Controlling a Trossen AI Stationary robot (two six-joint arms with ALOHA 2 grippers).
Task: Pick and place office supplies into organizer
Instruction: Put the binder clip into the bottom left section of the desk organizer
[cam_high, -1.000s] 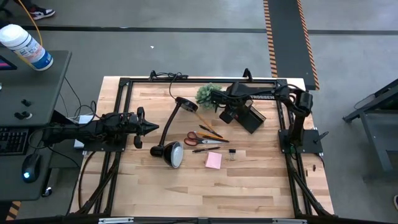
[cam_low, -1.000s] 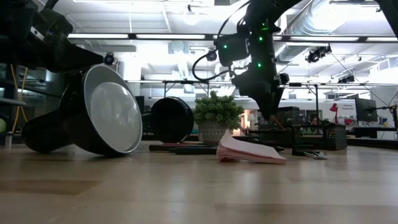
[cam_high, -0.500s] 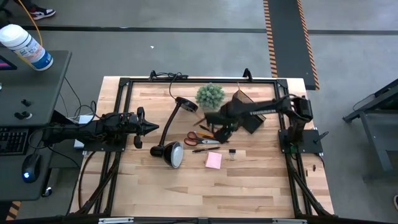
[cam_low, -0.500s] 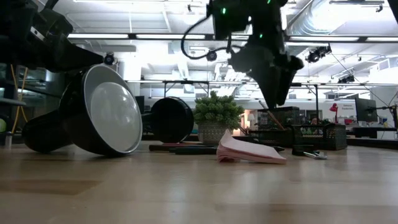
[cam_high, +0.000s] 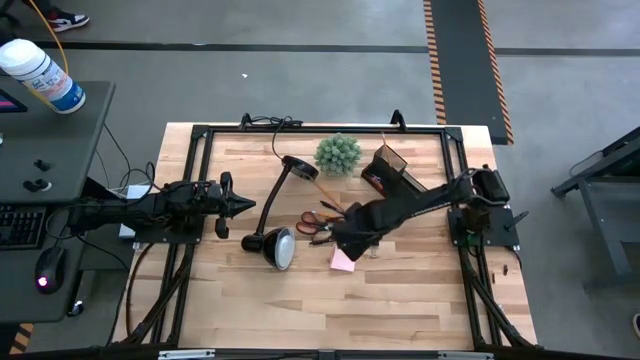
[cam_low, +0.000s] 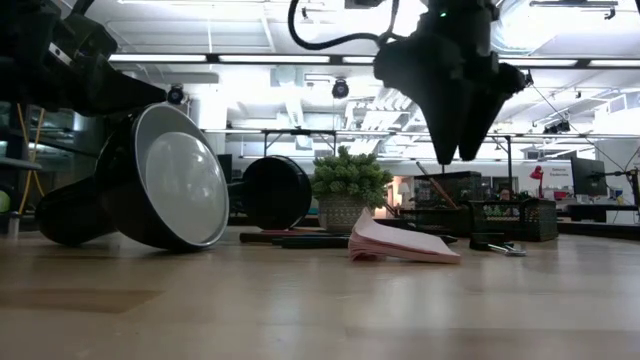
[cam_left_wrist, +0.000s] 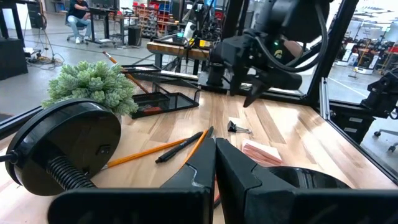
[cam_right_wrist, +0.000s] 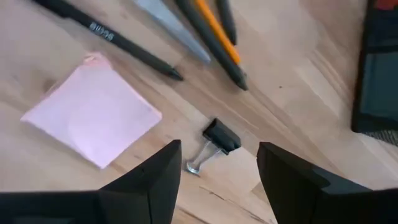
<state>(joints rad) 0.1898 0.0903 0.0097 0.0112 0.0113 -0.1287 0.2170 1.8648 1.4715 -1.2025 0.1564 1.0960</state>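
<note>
**Fingers spread above the binder clip**

Fingers of the right gripper stand wide apart and hold nothing, framing the small black binder clip on the wood below them. Seen from above, the right gripper hangs over the cluster of supplies near the table's middle, its arm reaching in from the right side.

Just beside the clip lies the square pink sticky-note pad, flat on the table, one corner peeking out from under the gripper in the high view. Beyond the pad and clip lie a dark pen and an orange pencil, close together, with a grey scissor blade between them. The red-handled scissors rest next to the pens, handles toward the lamp.

The organizer, a dark compartmented box, sits near the far edge of the table, well apart from the supplies, with a pencil standing tilted in it. A round green plant stands just beside it.

A black gooseneck desk lamp lies tipped over left of the supplies, its shade facing the low camera. The left gripper waits at the left side of the table, its fingers pressed together and empty.
</note>
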